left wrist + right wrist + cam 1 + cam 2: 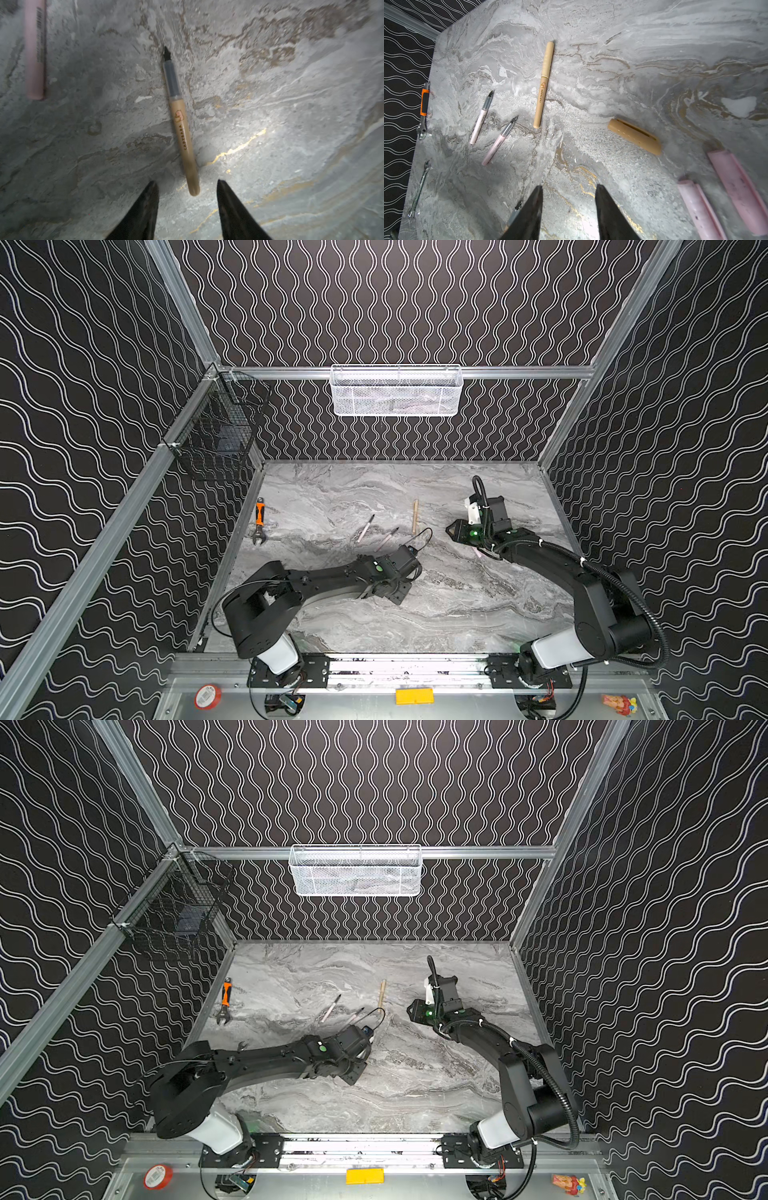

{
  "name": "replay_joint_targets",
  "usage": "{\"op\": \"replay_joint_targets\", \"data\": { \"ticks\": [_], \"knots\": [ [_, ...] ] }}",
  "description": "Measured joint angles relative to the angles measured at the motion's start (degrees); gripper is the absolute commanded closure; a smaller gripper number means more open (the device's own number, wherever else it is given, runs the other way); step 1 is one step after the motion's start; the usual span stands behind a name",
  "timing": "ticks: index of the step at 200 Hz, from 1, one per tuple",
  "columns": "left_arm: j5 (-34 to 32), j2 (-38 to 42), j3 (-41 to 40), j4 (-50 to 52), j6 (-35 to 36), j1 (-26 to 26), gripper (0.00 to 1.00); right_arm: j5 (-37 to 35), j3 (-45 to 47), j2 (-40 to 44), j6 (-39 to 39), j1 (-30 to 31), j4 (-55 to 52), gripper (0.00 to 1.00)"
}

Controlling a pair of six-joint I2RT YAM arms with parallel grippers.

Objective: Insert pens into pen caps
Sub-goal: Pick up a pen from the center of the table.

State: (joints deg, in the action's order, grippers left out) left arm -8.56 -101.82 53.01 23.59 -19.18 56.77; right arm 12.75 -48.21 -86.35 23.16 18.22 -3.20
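- The left gripper stands partly wide and holds nothing; its jaws are on both sides of the blunt end of the tan pen, with a gap on each side, not yet touching.
- The tan pen lies flat on the table, its dark nib pointing away from the gripper; in both top views I cannot find it, because the left arm covers that place near the middle of the frame.
- Handling, as I judge: the pen is light, stiff, round and smooth, so it can roll or slip; the best hold is on the tan barrel near the printed word, so the grey front part stays free for the cap; the nib looks delicate and should not be pinched.
- The right gripper is partly wide too and empty; the tan cap lies near in front of it, and the pink caps lie further aside; they look light and hollow; hold one across its middle, with the mouth free.
- In a top view, the pink pens lie uncapped near the centre of the frame; the capped pen lies just right of them.
- Writing: "CAPYBARA" runs along the tan pen with a small animal drawing; the same word is on the capped pen; a pink pen has a barcode-like strip, which is not readable.
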Motion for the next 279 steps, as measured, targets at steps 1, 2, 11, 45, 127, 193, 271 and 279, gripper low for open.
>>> {"op": "replay_joint_targets", "data": {
  "ticks": [1, 2, 11, 45, 127, 193, 271, 279],
  "knots": [
    [0.0, -0.2, 0.0, 0.0, 0.0, 0.0, 0.55, 0.0, 0.1, 0.0, 0.0, 0.0, 0.1, 0.57],
    [-0.1, -0.2, 0.0, 0.1, 0.0, 0.0, 0.55, 0.0, 0.1, 0.0, 0.0, 0.0, 0.1, 0.57],
    [-0.2, -1.2, 0.5, 0.4, 0.0, 0.0, 0.57, 0.0, 0.4, 0.0, 0.2, 0.0, 0.2, 0.58],
    [-0.8, -4.5, 2.5, 0.0, 0.6, 0.1, 0.60, 0.0, 1.6, 0.0, 0.5, 0.0, 1.2, 0.59],
    [-1.2, -5.2, 3.3, -0.6, 1.6, -0.3, 0.60, 0.9, 4.3, 0.8, 1.3, 0.0, 2.9, 0.58],
    [1.4, -6.3, 3.9, -0.5, 1.8, -2.0, 0.59, 0.8, 5.1, 1.2, 1.3, 0.0, 3.5, 0.57],
    [1.8, -7.7, 4.0, -1.7, 3.0, -3.6, 0.73, 0.7, 5.1, 2.1, 1.3, 0.0, 3.6, 0.57],
    [1.7, -7.8, 4.0, -1.9, 3.0, -3.7, 0.75, 0.7, 5.1, 2.2, 1.3, 0.0, 3.6, 0.57]
  ]
}}
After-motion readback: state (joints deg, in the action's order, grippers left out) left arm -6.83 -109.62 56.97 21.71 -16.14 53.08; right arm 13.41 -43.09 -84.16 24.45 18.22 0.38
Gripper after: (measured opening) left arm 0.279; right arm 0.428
